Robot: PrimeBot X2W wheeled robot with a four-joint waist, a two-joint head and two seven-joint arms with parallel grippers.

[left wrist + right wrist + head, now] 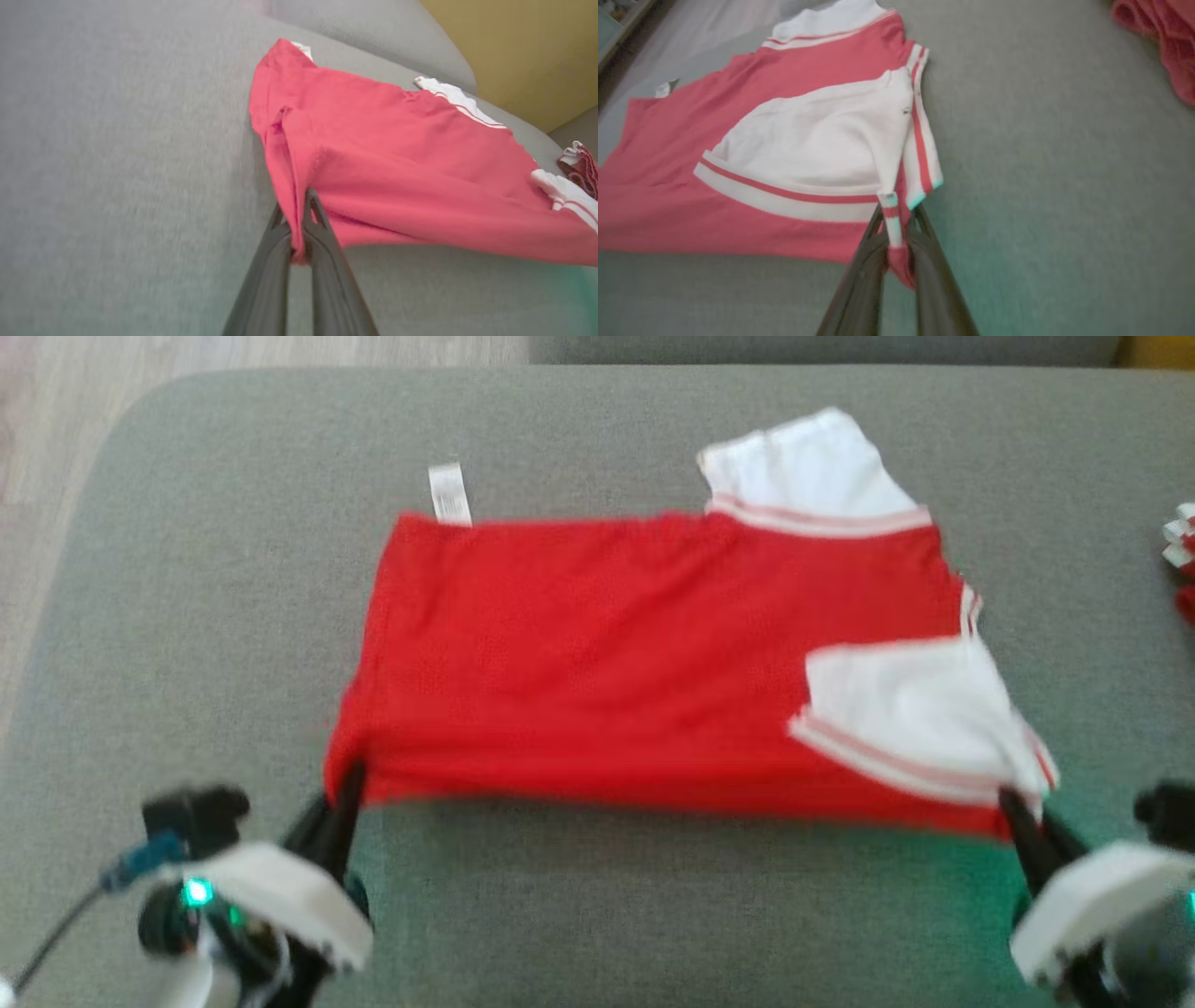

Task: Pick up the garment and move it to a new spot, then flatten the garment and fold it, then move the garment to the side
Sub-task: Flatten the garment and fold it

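Left gripper (347, 784) (299, 219): jaws pressed together on the garment's near left corner. Red cloth is pinched between the two dark fingers, and a fold of it runs down the gap between them in the left wrist view.
Right gripper (1013, 803) (896, 219): jaws likewise closed, on the near right corner. A strip of white-and-red trim and a bit of red hem are caught between the fingers.
Cushion (653, 915): grey upholstery under everything, with a bare band between the grippers and the cloth's near edge.
Garment (607, 653) (397, 154) (668, 196): a red top lying spread near the middle of the cushion, collar end toward the robot's right. Its near edge runs from one gripper to the other and looks slightly raised at the left corner. The far part lies flat.
Near sleeve (915, 709) (822, 140): white with striped trim, folded over the red body just beside the right gripper.
Far sleeve (803, 467): white, sticking out past the far edge.
Tag (448, 493): a small white label poking out at the far left corner.
Second cloth (1184, 560) (579, 168) (1157, 37): red and white, at the cushion's right edge, well apart from the garment.
Floor (56, 429): pale wood beyond the cushion's far left.
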